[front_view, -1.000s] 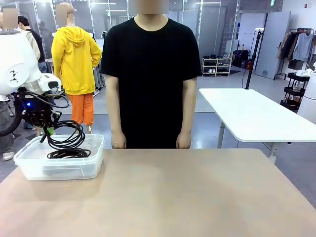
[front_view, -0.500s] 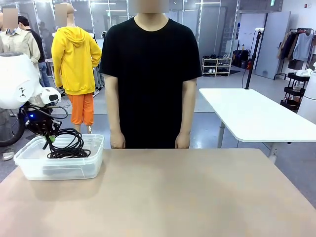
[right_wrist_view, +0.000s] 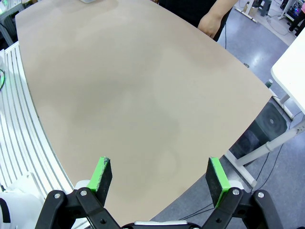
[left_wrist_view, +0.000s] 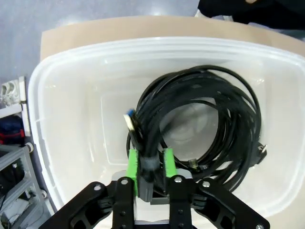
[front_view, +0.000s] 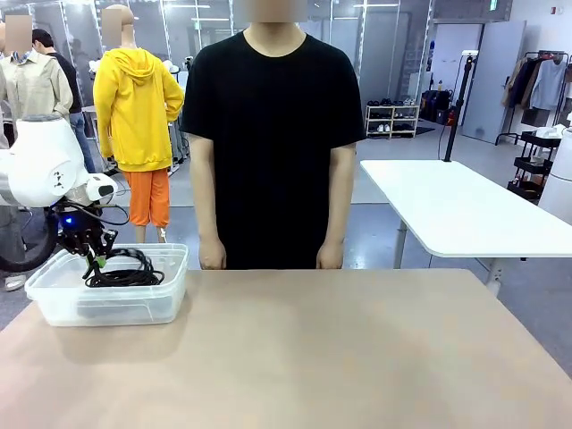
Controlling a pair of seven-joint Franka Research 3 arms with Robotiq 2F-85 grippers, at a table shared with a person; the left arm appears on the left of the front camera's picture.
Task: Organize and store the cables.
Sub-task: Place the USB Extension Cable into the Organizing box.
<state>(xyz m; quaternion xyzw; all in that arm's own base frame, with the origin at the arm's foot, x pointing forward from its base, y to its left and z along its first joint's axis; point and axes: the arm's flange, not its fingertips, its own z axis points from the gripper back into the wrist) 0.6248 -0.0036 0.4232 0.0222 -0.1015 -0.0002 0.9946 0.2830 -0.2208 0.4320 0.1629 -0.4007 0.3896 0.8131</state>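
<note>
White arm, black claws with green pads, and a person in black

The left arm (front_view: 40,170) has a rounded glossy white shell, a small dark marking on its joint, a blue light at the wrist and thin black cables looping there. The left claw (left_wrist_view: 151,168) and right claw (right_wrist_view: 158,174) are black, with bright green pads and round screw heads on the finger links. The person (front_view: 273,134) wears a plain black short-sleeved T-shirt.

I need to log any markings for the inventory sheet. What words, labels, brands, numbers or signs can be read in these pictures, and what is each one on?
None can be read.
Coiled black cables: no print shows.
Clear plastic bin: no label or mark.
Green sign high on the far wall: too small to read.
Person's black T-shirt: plain, no print.
</note>
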